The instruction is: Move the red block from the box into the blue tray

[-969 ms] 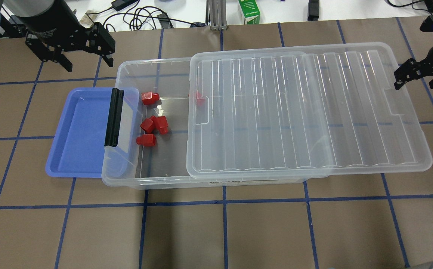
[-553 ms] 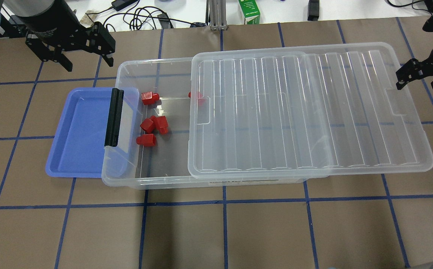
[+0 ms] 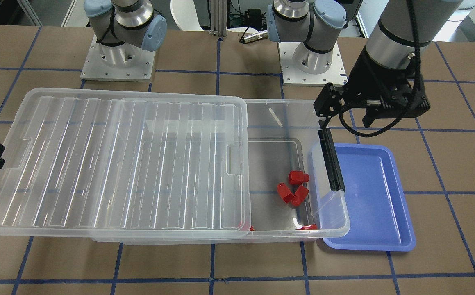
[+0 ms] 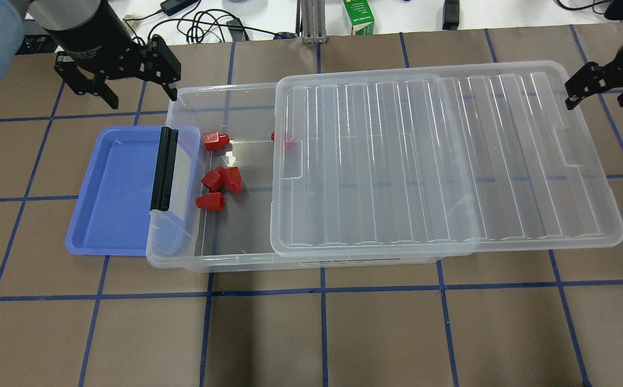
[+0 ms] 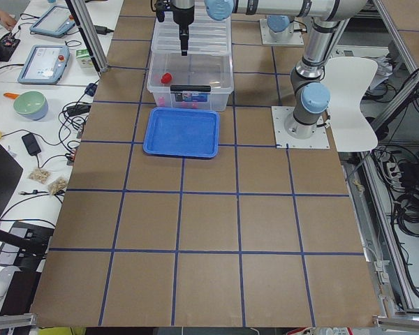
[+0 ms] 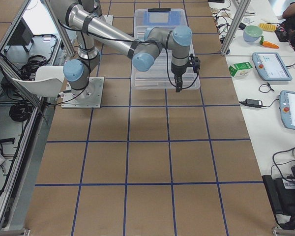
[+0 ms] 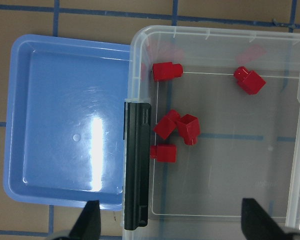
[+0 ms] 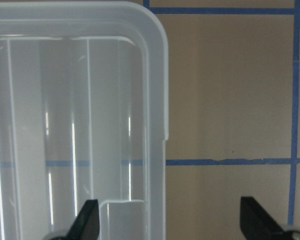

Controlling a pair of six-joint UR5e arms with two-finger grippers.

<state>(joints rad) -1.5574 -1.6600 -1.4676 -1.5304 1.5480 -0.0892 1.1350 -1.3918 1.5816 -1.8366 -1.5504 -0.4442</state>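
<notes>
Box (image 4: pixel 182 258), lid (image 4: pixel 440 161) slid aside: four red blocks (image 4: pixel 210 201) seen, a fifth seemingly blurred under lid. Tray (image 4: pixel 112 188) edge hidden by box. Left pincer (image 4: pixel 143 101), right pincer (image 4: pixel 597 103): spread.

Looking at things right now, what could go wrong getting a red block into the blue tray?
Three red blocks lie bunched together near the handle end of the box, so the open left gripper might pinch two or scatter them. The lid overhangs well past the box's other end, close to the right gripper; a bump could tip it off. Another red block lies near the lid's edge, where a finger could catch the lid.
</notes>
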